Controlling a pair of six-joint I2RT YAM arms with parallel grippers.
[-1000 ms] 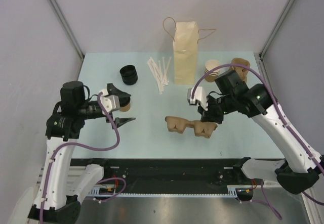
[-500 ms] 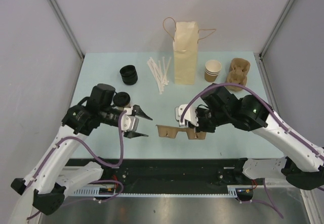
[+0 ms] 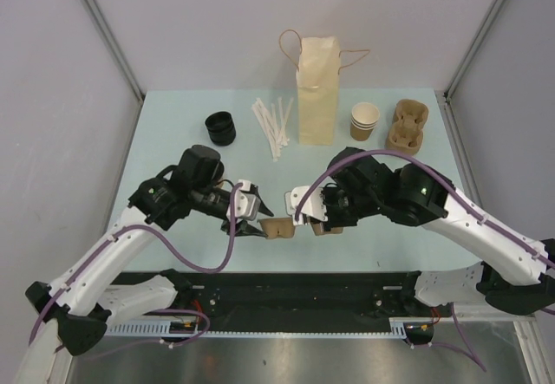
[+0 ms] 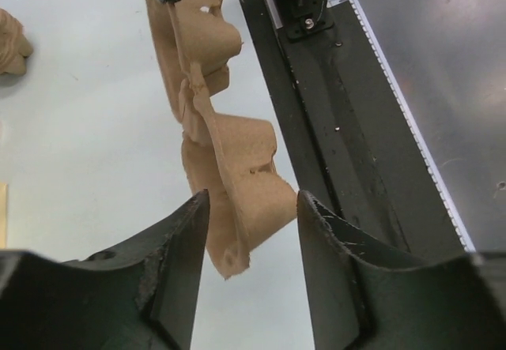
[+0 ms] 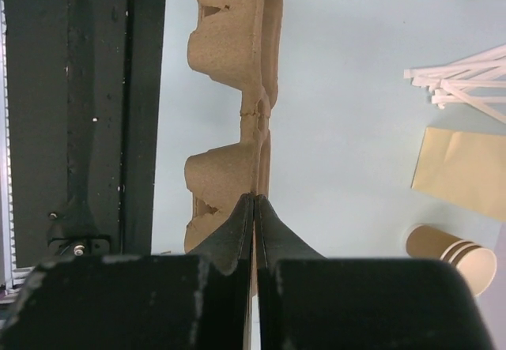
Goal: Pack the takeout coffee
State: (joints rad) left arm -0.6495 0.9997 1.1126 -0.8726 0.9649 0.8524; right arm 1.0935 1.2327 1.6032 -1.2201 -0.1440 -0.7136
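Observation:
The lidded takeout coffee shows in part behind my left arm. My right gripper [image 3: 316, 219] is shut on the rim of a brown pulp cup carrier [image 3: 279, 226], held on edge well above the table's front middle. The right wrist view shows the jaws [image 5: 254, 200] pinched on the carrier's [image 5: 229, 18] thin edge. My left gripper [image 3: 256, 219] is open, its fingers on either side of the carrier's other end [image 4: 229, 144] without touching it. The gap between them [image 4: 249, 200] is wide.
A tall paper bag [image 3: 317, 98] stands at the back centre. Stacked lidless cups [image 3: 365, 121] and spare carriers [image 3: 409, 124] are to its right. White straws [image 3: 273, 124] and a stack of black lids [image 3: 221, 127] are to its left. A black rail [image 3: 286, 293] runs along the front edge.
The right gripper has carried the carrier left and toward the front, turning it on edge. The left gripper has swung right, and its open fingers now straddle the carrier's end.

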